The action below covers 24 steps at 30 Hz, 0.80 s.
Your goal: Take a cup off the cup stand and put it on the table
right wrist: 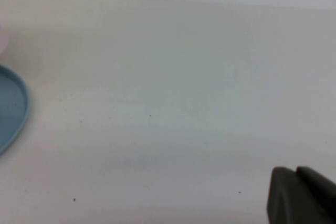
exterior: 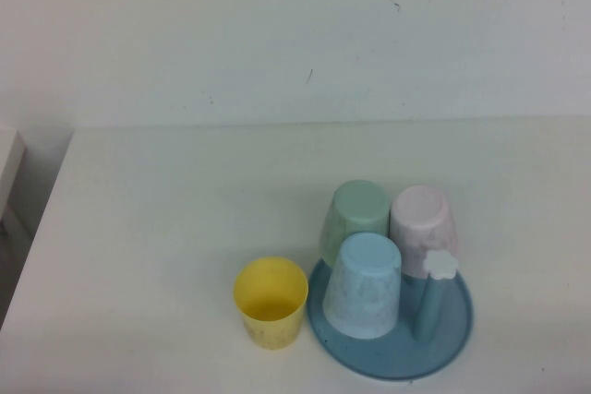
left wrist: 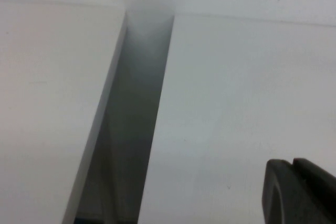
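The pale yellow cup point(exterior: 270, 302) stands upright, mouth up, on the off-white table point(exterior: 166, 228), just left of the blue cup stand point(exterior: 457, 339) and apart from it. On the stand, one bare peg with a white flower cap point(exterior: 440, 265) rises at the right. Neither arm shows in the high view. My left gripper point(left wrist: 294, 163) is shut and empty over bare table near the table's left edge. Also shut and empty, my right gripper point(right wrist: 295, 170) hovers over bare table to the right of the cup stand point(right wrist: 10, 108), whose rim shows at the edge of the right wrist view.
Three cups sit upside down on the stand: green point(exterior: 356, 214), pink point(exterior: 423, 223) and light blue point(exterior: 367, 283). A dark gap point(left wrist: 131, 129) separates the table's left edge from a neighbouring white surface point(exterior: 9, 163). A white wall rises behind the table.
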{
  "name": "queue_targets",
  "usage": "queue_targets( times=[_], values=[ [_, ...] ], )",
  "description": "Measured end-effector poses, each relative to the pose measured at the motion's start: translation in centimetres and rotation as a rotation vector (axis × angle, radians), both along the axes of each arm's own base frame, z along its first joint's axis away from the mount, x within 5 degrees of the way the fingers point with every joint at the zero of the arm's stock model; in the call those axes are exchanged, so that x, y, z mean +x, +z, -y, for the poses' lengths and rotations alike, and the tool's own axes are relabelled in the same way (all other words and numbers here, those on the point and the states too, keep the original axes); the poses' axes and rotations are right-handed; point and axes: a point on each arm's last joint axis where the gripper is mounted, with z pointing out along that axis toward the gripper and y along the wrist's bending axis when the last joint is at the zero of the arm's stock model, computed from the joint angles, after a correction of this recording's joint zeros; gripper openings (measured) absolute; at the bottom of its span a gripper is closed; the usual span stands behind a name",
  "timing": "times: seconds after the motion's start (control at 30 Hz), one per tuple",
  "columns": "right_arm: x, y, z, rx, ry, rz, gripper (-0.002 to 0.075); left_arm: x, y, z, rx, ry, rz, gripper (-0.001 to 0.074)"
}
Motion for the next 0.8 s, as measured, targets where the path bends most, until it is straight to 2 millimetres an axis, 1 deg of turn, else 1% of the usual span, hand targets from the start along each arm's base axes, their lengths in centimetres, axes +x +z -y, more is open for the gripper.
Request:
queue_targets(
  times=[0.1, 0.8],
  values=[
    [0.00, 0.00, 0.00, 0.000, 0.000, 0.000, -0.0001, -0.01, 0.00, -0.15, -0.002, 0.028, 0.000, -0.0002],
    [0.00, 0.00, 0.00, 0.002, -0.001, 0.000, -0.0001, -0.01, 0.00, -0.16, -0.002, 0.031, 0.000, -0.0002]
  ],
)
